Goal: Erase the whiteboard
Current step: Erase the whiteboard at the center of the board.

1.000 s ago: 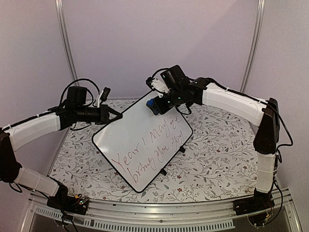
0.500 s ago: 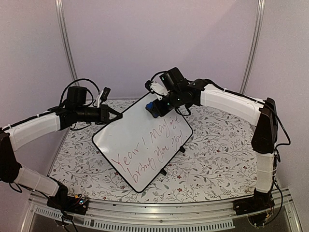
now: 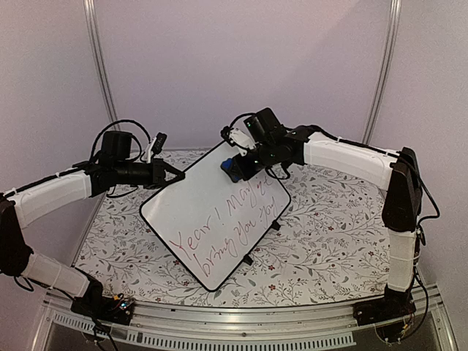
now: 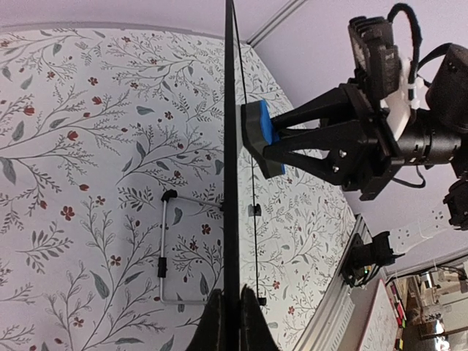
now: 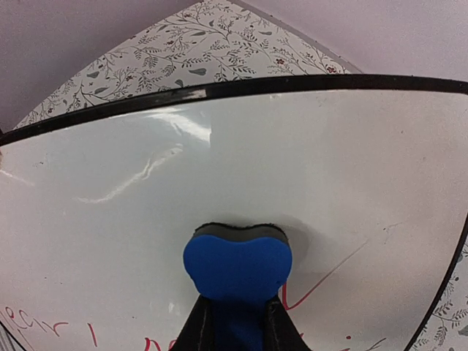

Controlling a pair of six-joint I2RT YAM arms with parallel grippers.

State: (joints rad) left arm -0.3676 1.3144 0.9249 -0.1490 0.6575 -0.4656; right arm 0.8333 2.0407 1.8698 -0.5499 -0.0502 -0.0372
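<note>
Your right gripper (image 3: 238, 165) pinches the blue eraser (image 3: 229, 170), its pad pressed flat on the upper corner of the whiteboard (image 3: 186, 205). Since a second ago it has slid slightly down toward the red writing (image 3: 228, 227), part of it already wiped. Your left gripper (image 3: 174, 174) stays clamped on the whiteboard's left edge, unmoved, keeping it tilted over the table (image 3: 329, 234).
</note>
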